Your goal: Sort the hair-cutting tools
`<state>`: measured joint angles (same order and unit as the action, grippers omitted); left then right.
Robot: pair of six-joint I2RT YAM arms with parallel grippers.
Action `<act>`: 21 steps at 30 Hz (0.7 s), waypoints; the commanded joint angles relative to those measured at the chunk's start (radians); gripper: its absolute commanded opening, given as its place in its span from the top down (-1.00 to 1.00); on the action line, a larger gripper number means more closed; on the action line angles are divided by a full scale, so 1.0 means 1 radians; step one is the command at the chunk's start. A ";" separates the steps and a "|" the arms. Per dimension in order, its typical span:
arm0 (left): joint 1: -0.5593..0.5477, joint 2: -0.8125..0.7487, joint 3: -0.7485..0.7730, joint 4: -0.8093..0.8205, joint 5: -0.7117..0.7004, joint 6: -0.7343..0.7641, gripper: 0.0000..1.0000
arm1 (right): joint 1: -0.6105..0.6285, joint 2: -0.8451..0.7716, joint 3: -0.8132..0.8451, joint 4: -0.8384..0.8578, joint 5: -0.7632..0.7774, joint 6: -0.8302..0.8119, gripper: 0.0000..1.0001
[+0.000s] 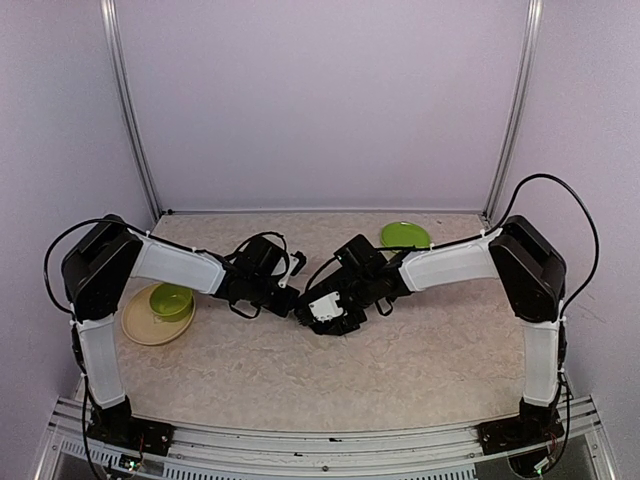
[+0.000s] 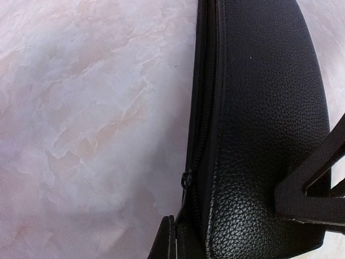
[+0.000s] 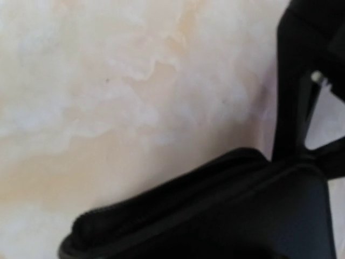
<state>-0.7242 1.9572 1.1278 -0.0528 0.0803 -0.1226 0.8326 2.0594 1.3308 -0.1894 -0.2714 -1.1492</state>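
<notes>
Both arm bases sit at the near edge of the marbled counter (image 1: pixel 400 370), and both arms reach in toward its middle.

Near left: tan plate (image 1: pixel 140 328) with a green bowl (image 1: pixel 172 300) sitting upright on it, well apart from both pincers.

Middle: the left pincer (image 2: pixel 168 237) and right pincer (image 1: pixel 325 312) meet over a black case (image 2: pixel 259 108).
- The case is grained leather-look with a zip along its left edge, and it lies flat on the counter.
- The left pincer is together, its tip right against the zip edge at the near end of the case, just beside the zip pull (image 2: pixel 186 179). Cannot tell if it pinches anything.
- A black strut with a triangular opening (image 2: pixel 310 197) crosses the near right corner of the case, touching it. Cannot tell which arm it belongs to.
- Right wrist view: blurred. It shows the rounded end of the case low in frame, bare counter beyond it and a dark bar at upper right.
- Right pincer: cannot tell if it is apart or together, since its fingers are not clear in any view.

Scissors and hair clips: not seen in any view, so cannot tell where they are.

Far right of centre: a flat green plate (image 1: pixel 405 235) near the back wall, just beside the right forearm.
</notes>
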 commanded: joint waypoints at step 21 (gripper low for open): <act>-0.170 -0.130 -0.140 0.073 0.120 -0.148 1.00 | 0.055 0.053 -0.064 -0.069 0.026 0.508 -0.39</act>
<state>-0.8604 1.8057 0.9337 -0.0135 0.1352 -0.2695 0.8482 2.0865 1.3529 -0.1688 -0.3157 -0.8635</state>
